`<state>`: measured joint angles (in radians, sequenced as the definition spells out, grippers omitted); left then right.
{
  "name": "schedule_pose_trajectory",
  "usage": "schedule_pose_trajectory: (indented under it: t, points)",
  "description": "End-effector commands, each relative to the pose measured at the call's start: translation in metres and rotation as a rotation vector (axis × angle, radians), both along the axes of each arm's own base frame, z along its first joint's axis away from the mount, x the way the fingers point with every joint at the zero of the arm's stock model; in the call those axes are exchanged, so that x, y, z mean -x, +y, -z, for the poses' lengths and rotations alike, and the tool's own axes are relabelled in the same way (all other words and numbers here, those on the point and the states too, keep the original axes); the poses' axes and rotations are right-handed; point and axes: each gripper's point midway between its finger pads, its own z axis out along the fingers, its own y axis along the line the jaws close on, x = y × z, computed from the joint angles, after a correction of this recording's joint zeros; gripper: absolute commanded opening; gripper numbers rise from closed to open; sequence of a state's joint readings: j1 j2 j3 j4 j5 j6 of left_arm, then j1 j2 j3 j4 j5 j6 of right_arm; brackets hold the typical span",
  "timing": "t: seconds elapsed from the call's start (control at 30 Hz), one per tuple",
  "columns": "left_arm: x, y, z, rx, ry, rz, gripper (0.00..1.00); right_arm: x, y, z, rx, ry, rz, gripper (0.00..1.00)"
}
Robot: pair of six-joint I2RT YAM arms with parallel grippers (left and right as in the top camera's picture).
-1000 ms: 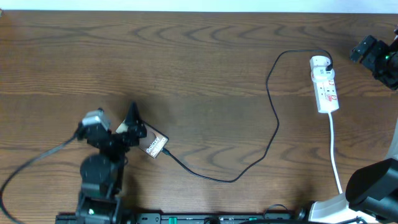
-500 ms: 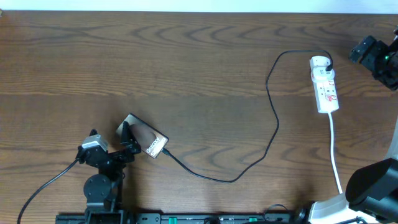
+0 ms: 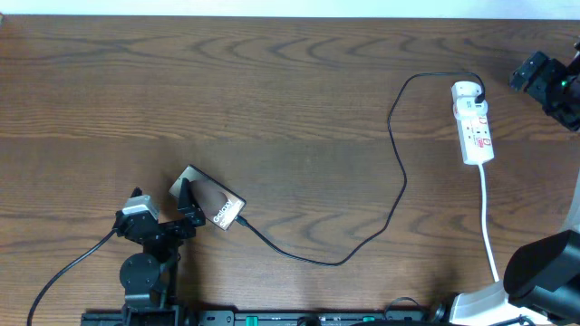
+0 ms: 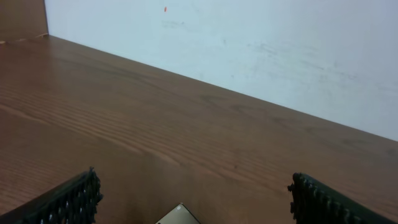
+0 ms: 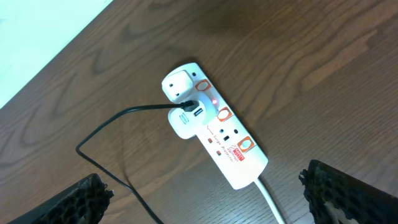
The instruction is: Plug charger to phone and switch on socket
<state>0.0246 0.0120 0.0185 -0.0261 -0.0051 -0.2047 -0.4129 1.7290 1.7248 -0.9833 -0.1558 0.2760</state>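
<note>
The phone (image 3: 216, 201) lies flat at the front left of the table, and one corner (image 4: 180, 215) shows at the bottom of the left wrist view. The charger (image 3: 401, 172), a thin black cable, runs from the socket (image 3: 473, 122) in a long loop to the phone's right end, where its tip meets the phone's edge. In the right wrist view the cable (image 5: 124, 115) enters the socket (image 5: 221, 134) beside a small lit red light. My left gripper (image 3: 161, 195) (image 4: 189, 199) is open and empty at the phone's left corner. My right gripper (image 3: 536, 77) (image 5: 217, 199) is open and empty, to the right of the socket's plug end.
The socket's white cord (image 3: 489, 235) runs toward the front right, where the right arm's base (image 3: 544, 272) stands. A thick black robot cable (image 3: 54, 263) trails left from the left arm. A white wall (image 4: 249, 43) borders the table's far edge.
My left arm has drawn back toward the front left, off the phone, uncovering most of it. In the last half second it barely moved. The right arm, cable and socket have not moved.
</note>
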Motion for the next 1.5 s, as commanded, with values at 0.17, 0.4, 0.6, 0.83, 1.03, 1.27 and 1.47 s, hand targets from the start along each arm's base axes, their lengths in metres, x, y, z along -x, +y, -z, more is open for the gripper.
schedule_pose_trajectory:
  t: [0.17, 0.4, 0.6, 0.83, 1.03, 1.27, 1.47]
  points:
    - [0.002, 0.002, 0.017, -0.020, 0.057, -0.008, 0.95, 0.000, -0.001, 0.002, -0.001, 0.007, 0.010, 0.99]
    - [0.002, 0.002, 0.017, -0.020, 0.057, -0.008, 0.95, 0.000, -0.001, 0.002, -0.001, 0.007, 0.010, 0.99]
    - [0.002, 0.002, 0.017, -0.020, 0.057, -0.008, 0.95, -0.001, -0.001, 0.002, -0.001, 0.008, 0.010, 0.99]
    - [0.002, 0.002, 0.017, -0.020, 0.057, -0.008, 0.95, 0.002, 0.003, -0.002, -0.001, -0.001, 0.003, 0.99]
    - [0.002, 0.002, 0.017, -0.020, 0.057, -0.008, 0.95, -0.009, 0.042, -0.029, 0.100, -0.189, -0.117, 0.99]
    - [0.002, 0.002, 0.017, -0.020, 0.057, -0.008, 0.95, 0.001, 0.138, -0.052, 0.474, -0.565, -0.547, 0.99]
    - [0.002, 0.002, 0.017, -0.020, 0.057, -0.008, 0.95, 0.057, 0.190, -0.027, 0.658, -0.730, -0.747, 0.99]
